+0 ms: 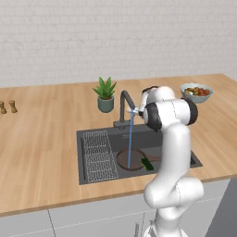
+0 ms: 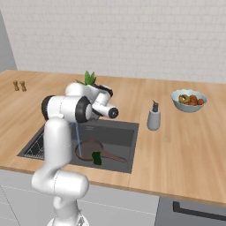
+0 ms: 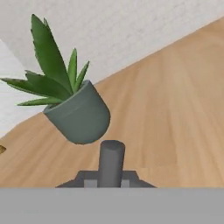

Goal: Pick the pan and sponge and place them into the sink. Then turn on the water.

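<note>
Running in a thin stream, water (image 1: 130,136) from faucet (image 1: 125,107) at frame centre, onto pan (image 1: 131,159) and sponge (image 1: 147,164) low in sink (image 1: 90,173). Jaws closed, gripping nothing, beside plant pot (image 3: 81,117); open bench (image 1: 41,143) at left.

Both base views look forward and down from behind the arm, one from each side, sharing the sink (image 1: 92,134) (image 2: 128,132) and wooden bench (image 1: 41,139) (image 2: 185,145). The hand view (rolled sideways) sits close to the potted plant (image 3: 78,113).
</note>
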You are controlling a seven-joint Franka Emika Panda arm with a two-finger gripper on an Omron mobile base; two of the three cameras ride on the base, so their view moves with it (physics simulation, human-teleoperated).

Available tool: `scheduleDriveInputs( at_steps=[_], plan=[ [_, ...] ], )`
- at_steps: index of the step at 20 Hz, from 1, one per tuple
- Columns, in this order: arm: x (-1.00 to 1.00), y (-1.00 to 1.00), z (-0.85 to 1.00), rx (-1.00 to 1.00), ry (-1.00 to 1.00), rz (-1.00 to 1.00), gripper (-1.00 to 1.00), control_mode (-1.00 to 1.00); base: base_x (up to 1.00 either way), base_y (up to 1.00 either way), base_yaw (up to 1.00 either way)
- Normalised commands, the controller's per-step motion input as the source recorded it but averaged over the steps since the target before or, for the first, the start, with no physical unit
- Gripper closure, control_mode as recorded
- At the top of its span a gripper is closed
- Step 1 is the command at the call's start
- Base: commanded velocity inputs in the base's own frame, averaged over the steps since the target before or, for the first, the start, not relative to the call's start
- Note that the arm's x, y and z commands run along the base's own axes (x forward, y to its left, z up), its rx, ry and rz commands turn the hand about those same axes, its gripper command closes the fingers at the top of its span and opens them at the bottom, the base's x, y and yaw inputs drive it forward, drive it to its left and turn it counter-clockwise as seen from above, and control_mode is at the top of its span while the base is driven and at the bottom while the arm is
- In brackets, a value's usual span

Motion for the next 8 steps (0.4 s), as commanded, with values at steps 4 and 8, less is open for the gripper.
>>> scheduleDriveInputs(
  at_steps=[4, 8],
  plan=[
    [-0.99, -0.56, 0.65, 0.19, -0.13, 0.00, 1.00, -1.00, 0.00, 0.00, 0.00],
    [-0.64, -0.76, 0.98, 0.20, -0.17, 0.00, 1.00, -1.00, 0.00, 0.00, 0.00]
  ],
)
